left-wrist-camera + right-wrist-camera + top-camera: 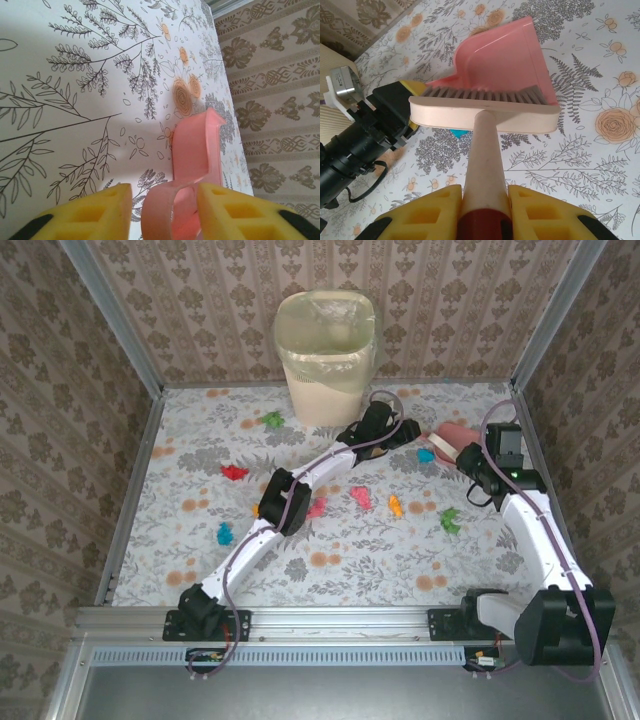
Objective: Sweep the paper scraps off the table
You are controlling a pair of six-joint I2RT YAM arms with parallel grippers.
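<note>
Right wrist: fingers (435, 210) clamp brush (485, 112), scrap (461, 133) beyond; left fingers (95, 210) seemingly loose astride dustpan (192, 150).

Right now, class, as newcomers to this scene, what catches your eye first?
Bright paper scraps in red, green, pink, blue and orange lie scattered across the flower-printed table. Near its far right, the right tool grips a cream brush at the mouth of a pink dustpan. A pale waste bin stands at the far edge.
</note>
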